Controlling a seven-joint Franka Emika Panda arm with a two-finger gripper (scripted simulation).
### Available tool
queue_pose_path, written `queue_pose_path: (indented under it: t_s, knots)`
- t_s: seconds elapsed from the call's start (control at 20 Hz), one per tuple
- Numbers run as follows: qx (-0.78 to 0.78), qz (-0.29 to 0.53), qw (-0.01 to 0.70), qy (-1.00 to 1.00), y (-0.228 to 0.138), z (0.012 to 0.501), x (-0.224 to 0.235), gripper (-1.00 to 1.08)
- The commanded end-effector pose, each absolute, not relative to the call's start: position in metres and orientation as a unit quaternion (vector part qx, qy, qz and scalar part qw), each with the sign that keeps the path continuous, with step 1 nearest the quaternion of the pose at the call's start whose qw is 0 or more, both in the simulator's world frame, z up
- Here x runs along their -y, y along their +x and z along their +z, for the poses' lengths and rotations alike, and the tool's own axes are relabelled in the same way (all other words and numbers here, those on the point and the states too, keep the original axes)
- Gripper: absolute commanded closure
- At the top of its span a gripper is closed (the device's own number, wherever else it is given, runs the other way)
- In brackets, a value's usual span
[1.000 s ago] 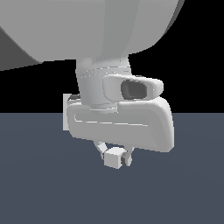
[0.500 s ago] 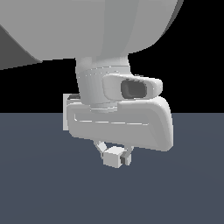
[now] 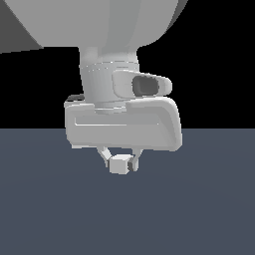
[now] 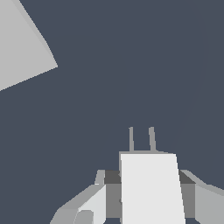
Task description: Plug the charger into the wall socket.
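Observation:
The charger (image 3: 119, 164) is a small white cube held between my gripper's fingers (image 3: 119, 162), just under the large white hand body, above the dark grey floor. In the wrist view the charger (image 4: 151, 188) is a white block with two thin prongs (image 4: 141, 139) sticking out ahead, gripped from both sides. My gripper (image 4: 148, 194) is shut on it. A flat pale grey panel (image 4: 19, 43) shows at one corner of the wrist view, apart from the prongs; I take it for the wall socket, but its holes do not show. It is hidden in the exterior view.
The arm's big white body (image 3: 94, 25) fills the upper part of the exterior view. The dark grey floor (image 3: 199, 209) spreads below, also behind the charger in the wrist view (image 4: 131, 65).

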State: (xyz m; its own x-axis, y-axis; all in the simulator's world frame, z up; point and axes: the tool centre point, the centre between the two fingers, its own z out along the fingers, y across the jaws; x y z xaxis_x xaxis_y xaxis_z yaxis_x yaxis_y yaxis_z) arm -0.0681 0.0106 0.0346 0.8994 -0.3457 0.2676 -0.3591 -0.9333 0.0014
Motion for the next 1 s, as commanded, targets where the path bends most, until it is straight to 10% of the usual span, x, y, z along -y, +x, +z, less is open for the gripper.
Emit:
queue_pose_path:
  t_s: [0.0,0.95]
  knots:
    - [0.15,0.134,0.022,0.979,-0.064,0.044,-0.018,1.08]
    - [-0.048,0.134,-0.006,0.99,-0.054,0.098,-0.074,1.08]
